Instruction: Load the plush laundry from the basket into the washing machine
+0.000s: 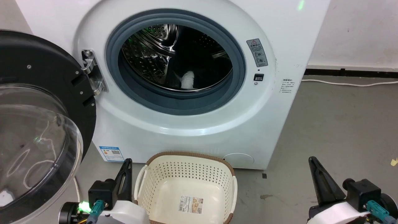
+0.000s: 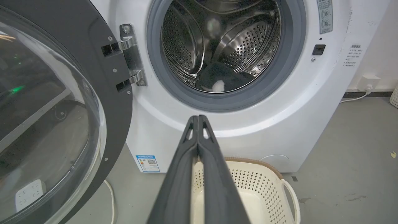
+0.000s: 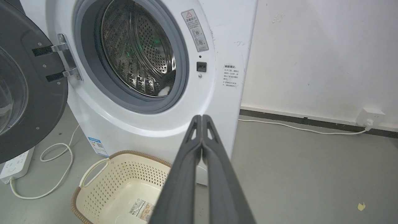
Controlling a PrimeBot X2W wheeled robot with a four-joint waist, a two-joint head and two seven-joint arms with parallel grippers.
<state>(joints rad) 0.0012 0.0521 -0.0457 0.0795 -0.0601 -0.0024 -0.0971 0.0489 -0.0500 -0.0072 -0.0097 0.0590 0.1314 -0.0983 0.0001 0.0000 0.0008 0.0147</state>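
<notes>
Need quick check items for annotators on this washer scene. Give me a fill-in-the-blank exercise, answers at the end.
1. The plush laundry lies ____ the washing machine.
2. The basket on the floor is ____ of laundry.
3. The door of the machine stands ____.
4. The left gripper and the right gripper both have their fingers ____.

Missing words: inside; empty; open; shut.
</notes>
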